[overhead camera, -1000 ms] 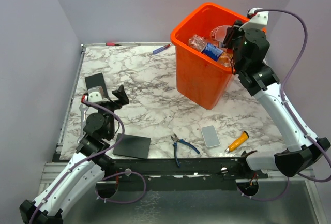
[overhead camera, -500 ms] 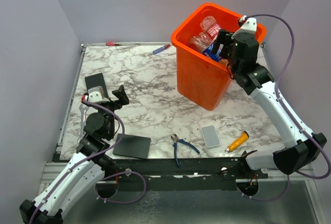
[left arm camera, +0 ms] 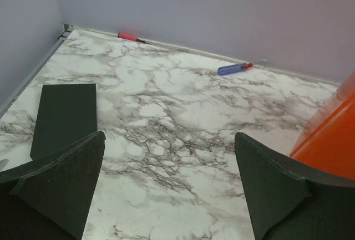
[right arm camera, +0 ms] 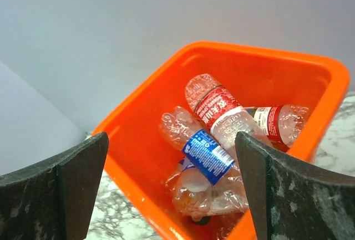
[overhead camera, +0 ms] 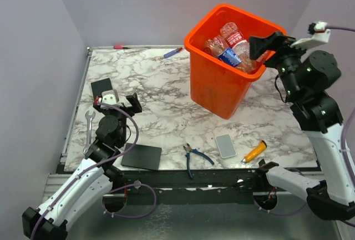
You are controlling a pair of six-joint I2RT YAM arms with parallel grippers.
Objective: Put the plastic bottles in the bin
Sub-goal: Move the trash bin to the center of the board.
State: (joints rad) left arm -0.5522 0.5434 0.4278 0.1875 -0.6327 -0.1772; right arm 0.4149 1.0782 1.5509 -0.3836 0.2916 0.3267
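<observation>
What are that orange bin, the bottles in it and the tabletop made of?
The bin: likely glossy moulded plastic, uniform orange with a rolled rim. The bottles: thin clear plastic, crinkled, with printed labels. The tabletop: marble-patterned, perhaps laminate; cannot tell.

Bottles [right arm camera: 216, 123]: clear, red- and blue-labelled, piled lying inside bin [overhead camera: 213, 87]. Bin: orange, upright on worktop's far right.

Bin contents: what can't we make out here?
- Bottle count: in the top and right wrist views the upper bottles and the bin wall hide whatever lies lower.
- Bin interior: left wrist view, only an outer wall shows, cut off by the right edge.
- Label print: top view, too small.
</observation>
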